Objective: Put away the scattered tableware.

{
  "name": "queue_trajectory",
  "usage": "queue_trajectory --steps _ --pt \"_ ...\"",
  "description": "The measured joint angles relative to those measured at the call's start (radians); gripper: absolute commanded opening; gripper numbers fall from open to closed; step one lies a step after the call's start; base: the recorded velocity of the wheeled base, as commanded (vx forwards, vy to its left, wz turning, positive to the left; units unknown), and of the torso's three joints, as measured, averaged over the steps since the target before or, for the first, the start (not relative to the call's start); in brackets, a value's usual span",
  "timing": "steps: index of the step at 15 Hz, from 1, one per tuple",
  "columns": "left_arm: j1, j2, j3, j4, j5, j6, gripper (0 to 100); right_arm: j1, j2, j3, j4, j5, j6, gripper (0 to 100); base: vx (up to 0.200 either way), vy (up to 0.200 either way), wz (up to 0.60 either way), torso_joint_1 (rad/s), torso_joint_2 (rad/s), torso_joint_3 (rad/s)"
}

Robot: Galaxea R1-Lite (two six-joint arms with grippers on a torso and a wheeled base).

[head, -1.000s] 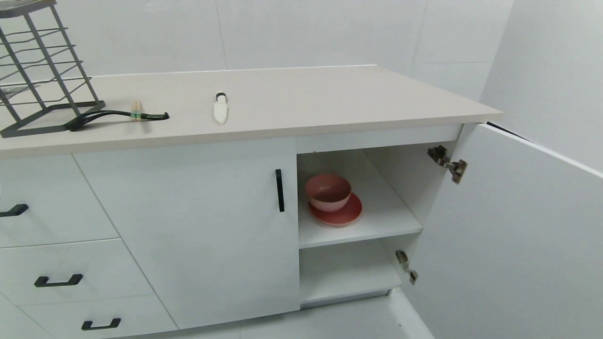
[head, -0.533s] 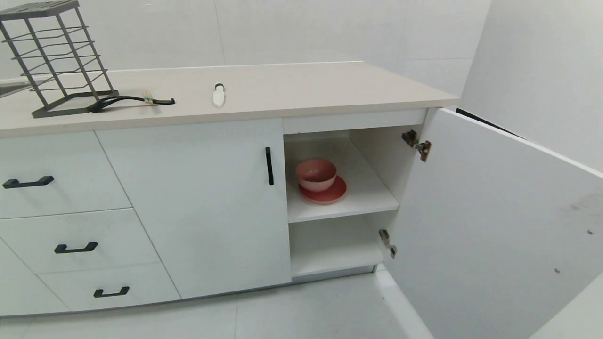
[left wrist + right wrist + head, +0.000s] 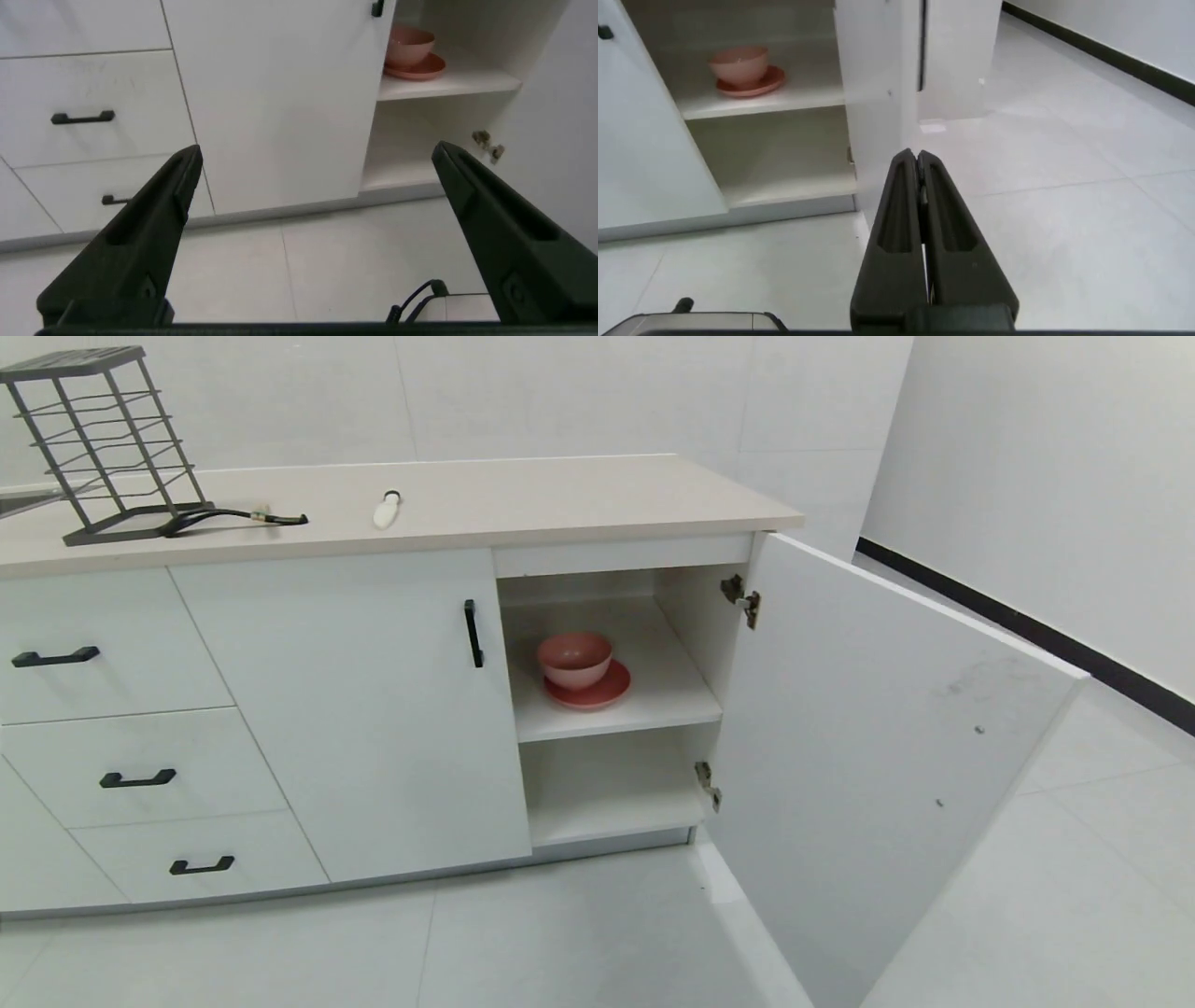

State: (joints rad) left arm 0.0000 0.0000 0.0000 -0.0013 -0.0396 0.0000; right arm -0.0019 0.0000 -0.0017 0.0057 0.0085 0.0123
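Upper left, the black utensil looks light and stiff, best pinched mid-handle; the left gripper has its jaws apart, the right gripper together.

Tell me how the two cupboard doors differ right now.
The left door is shut, while the right door stands wide open, baring the bowl and plate on the shelf inside. The left door shows its front with a black handle; the right door shows its inner face and hinges. Both are plain white.
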Motion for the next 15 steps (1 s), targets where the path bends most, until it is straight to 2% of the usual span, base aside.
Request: queue_trajectory --steps 3,6,8,11,15 --pt "0.000 0.000 0.000 0.000 0.000 -0.001 100 0.000 0.000 0.000 -0.002 -0.001 0.018 0 0.200 -0.200 0.00 0.002 0.00 0.004" --pt "0.000 0.000 0.000 0.000 0.000 0.000 100 -0.003 0.006 -0.019 -0.185 0.007 0.046 0 0.000 0.000 0.00 0.000 0.00 0.000" --pt "0.000 0.000 0.000 0.000 -0.001 -0.001 100 -0.011 0.061 -0.074 -0.189 0.046 0.038 0 0.000 0.000 0.00 0.000 0.00 0.000" --pt "0.000 0.000 0.000 -0.001 0.000 -0.002 100 -0.011 0.279 -0.169 -0.233 0.120 -0.030 0 0.000 0.000 0.00 0.000 0.00 0.000" --pt "0.000 0.000 0.000 0.000 0.000 -0.003 100 -0.007 0.679 -0.230 -0.503 0.208 -0.084 0 0.000 0.000 0.00 0.000 0.00 0.000"
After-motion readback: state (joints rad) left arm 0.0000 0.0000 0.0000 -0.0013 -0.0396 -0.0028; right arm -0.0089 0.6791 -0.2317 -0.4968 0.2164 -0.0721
